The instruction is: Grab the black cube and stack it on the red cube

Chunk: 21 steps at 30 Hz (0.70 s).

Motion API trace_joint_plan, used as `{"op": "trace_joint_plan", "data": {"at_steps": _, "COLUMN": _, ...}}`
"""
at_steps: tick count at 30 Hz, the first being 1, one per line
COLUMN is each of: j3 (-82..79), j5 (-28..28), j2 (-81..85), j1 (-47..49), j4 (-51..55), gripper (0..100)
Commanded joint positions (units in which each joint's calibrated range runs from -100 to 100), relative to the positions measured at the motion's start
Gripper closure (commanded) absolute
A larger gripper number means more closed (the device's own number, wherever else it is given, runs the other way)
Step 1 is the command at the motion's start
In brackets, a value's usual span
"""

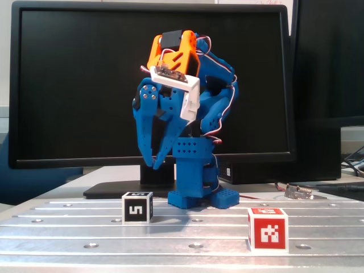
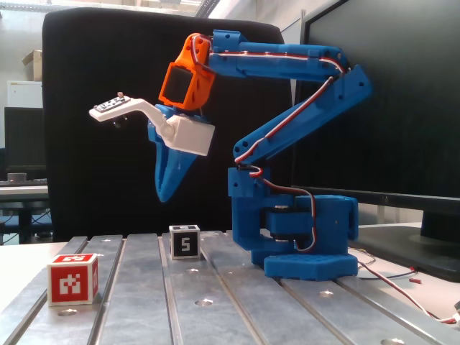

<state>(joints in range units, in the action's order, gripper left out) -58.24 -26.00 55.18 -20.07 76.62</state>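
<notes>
In a fixed view the black cube (image 1: pixel 137 207) sits on the ribbed metal bench (image 1: pixel 68 233), left of the arm's base. The claw (image 1: pixel 154 165) hangs in the air above it — fingers closed, empty, tips pointing down. The red cube (image 1: pixel 267 228) rests further right and nearer the camera — well apart from the black one.

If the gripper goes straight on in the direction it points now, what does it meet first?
Probably the black cube. The gripper hangs closed above the table, fingertips aimed down, with the cube just below them in both fixed views. Depth is unclear, so it may narrowly miss and meet the metal table instead.
</notes>
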Motion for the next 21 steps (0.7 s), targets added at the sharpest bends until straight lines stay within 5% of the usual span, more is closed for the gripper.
{"op": "trace_joint_plan", "data": {"at_steps": 1, "j3": 2.84, "j5": -0.35, "j2": -1.04, "j1": -2.41, "j4": 1.74, "gripper": 99}}
{"op": "trace_joint_plan", "data": {"at_steps": 21, "j3": 7.0, "j5": -2.77, "j2": -15.91, "j1": -8.31, "j4": 6.11, "gripper": 99}}
